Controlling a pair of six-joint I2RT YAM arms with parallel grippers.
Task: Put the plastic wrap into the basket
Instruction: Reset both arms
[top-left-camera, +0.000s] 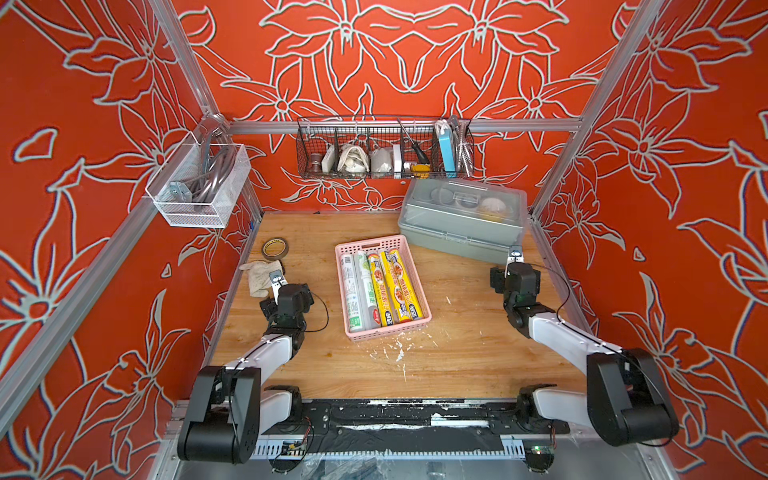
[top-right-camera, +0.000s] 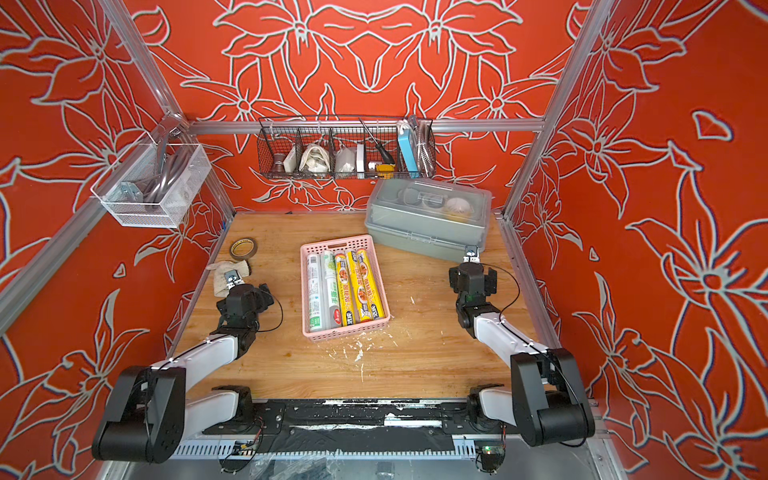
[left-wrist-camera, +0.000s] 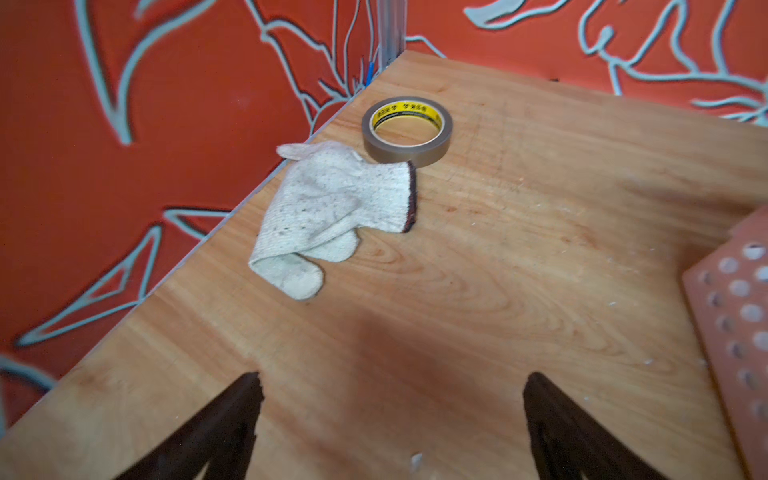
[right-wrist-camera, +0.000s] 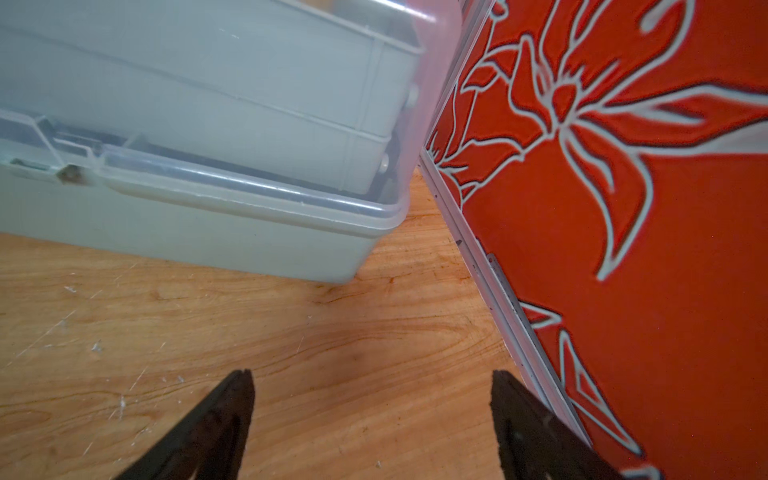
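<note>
All five rolls (top-left-camera: 380, 289) are seen in the basket (top-left-camera: 409, 249); both grippers (left-wrist-camera: 392, 424) (right-wrist-camera: 372, 419) are spread, empty; a stray sweep could jolt it.

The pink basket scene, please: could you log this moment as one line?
plastic wrap: five rolls in basket | left gripper: open, empty | right gripper: open, empty

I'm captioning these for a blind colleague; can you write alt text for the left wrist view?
A dirty white work glove lies crumpled on a wooden table beside a brown tape ring, near a red floral wall. Two dark open fingers frame the foreground; a pink perforated basket edges in.
</note>
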